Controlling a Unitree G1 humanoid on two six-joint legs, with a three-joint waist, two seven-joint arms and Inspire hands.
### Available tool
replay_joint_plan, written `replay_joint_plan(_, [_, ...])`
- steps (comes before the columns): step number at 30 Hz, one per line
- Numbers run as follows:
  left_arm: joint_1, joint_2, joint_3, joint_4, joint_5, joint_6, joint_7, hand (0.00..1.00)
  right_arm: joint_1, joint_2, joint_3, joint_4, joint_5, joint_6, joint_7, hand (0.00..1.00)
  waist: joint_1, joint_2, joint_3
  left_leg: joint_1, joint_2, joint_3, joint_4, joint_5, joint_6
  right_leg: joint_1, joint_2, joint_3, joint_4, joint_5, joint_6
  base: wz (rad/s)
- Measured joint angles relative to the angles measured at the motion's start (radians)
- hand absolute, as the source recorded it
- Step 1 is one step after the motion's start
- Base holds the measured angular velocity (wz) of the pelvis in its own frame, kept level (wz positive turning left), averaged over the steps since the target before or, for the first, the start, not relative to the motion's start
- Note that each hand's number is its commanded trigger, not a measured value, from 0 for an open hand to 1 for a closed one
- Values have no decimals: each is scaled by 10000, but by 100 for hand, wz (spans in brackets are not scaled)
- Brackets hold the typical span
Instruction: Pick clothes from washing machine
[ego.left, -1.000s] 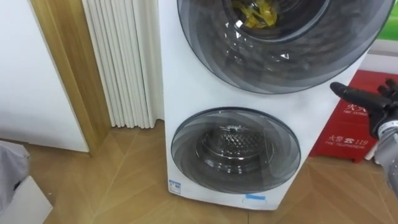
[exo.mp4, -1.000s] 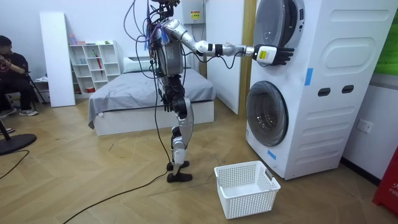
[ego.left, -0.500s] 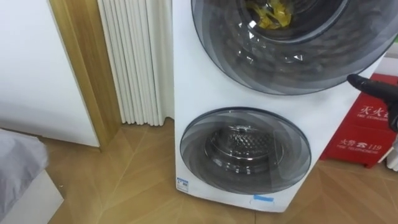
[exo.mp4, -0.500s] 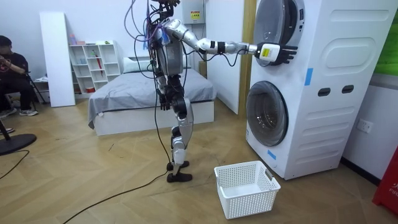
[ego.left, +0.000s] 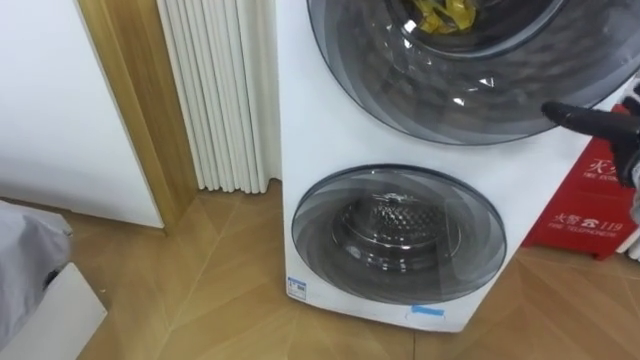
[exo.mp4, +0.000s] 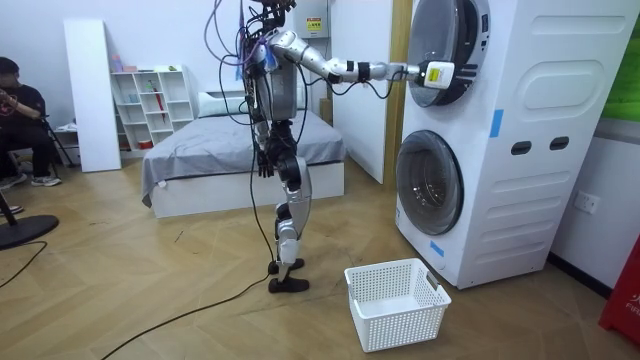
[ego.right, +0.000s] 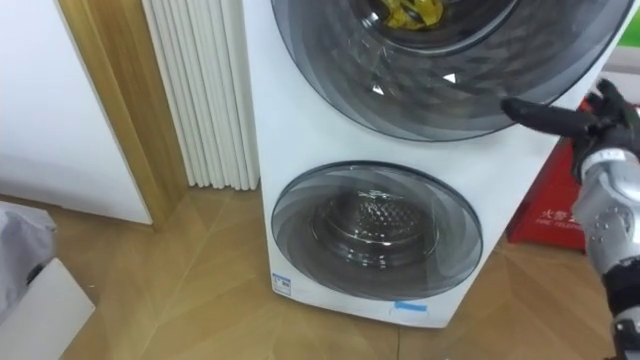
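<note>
The washer (exo.mp4: 520, 120) stands at frame right, its upper door (ego.left: 450, 80) seemingly closed. The right hand (ego.right: 575, 122), fingers straight and empty, hovers at the door's right rim; hook that edge, swing wide, then go for the yellow clothes (ego.left: 445, 15) at top centre.

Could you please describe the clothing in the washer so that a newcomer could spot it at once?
Find the tall white washer stack with two round dark doors, one above the other. Look through the upper door: the clothes lie in that drum. They are bright yellow, while the lower drum shows only bare metal.
</note>
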Motion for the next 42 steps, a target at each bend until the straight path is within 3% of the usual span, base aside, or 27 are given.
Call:
replay_joint_plan(5, [18,139,14,118,-6,-79,-149,0,-81,-241,59,0,-24,5,109,0,119,-113,-4,-2,-7,-50,-2,0,0,29,0,-41,-7,0,0,2])
replay_joint_plan(11, [84,291,15,173,4,-204,-173,0,-202,-313,92,0,46,15,163,0,164,-96,-2,-77,-9,-56,6,5,-8,-25,0,-54,2,0,0,-1])
replay_joint_plan(15, [105,294,9,214,7,-236,-177,0,-254,-584,481,3,41,21,345,0,190,-67,12,-106,-3,-6,16,6,-10,-50,2,-44,-2,0,0,-1])
replay_joint_plan(18, [79,301,-8,321,7,-416,-196,0,-317,-591,482,4,34,20,418,0,190,-57,23,-98,0,16,9,6,-9,-53,3,-39,-3,0,-1,-1])
replay_joint_plan(29, [13,382,-379,563,7,-485,-203,0,-574,-626,999,-56,36,20,382,0,269,-113,93,-181,57,207,-3,14,-21,-243,10,-60,22,16,-27,-8])
replay_joint_plan(40, [-115,465,-370,526,12,-609,-410,0,-537,-616,1088,-932,-315,23,137,0,246,-78,71,-130,99,235,-121,50,-79,-343,46,11,32,39,-65,-7])
replay_joint_plan(42, [-107,464,-386,518,7,-613,-401,0,-87,-533,1145,-1857,-402,48,-191,0,238,-79,70,-10,119,238,-237,73,-117,-307,59,-19,32,40,-68,-20])
